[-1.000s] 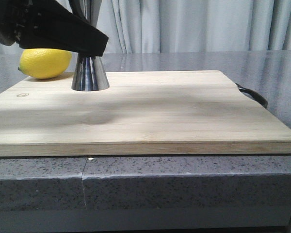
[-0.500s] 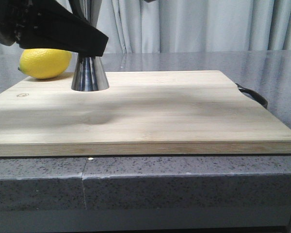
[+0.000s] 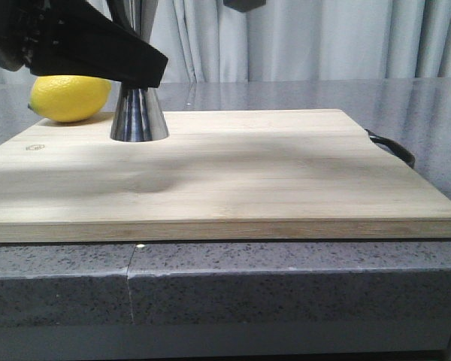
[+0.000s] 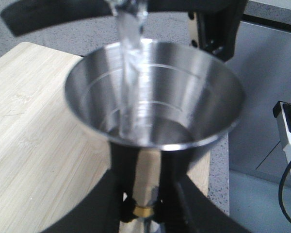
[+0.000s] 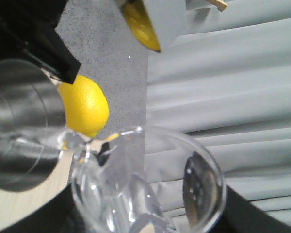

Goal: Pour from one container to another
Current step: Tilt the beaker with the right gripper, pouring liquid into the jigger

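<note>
Now the beaker [image 5: 145, 194], pinched in the right tool, is tipped so water is streamed into the jigger [image 4: 153, 94] (held at its waist by the left tool [image 4: 140, 206]) above the board [image 3: 233, 169].

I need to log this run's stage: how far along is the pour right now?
Done: the left gripper holds the steel jigger at its waist, upright above the cutting board. In hand: the glass beaker is tipped, a clear stream falling into the jigger's cup. Left: finishing the pour and righting the beaker.
</note>
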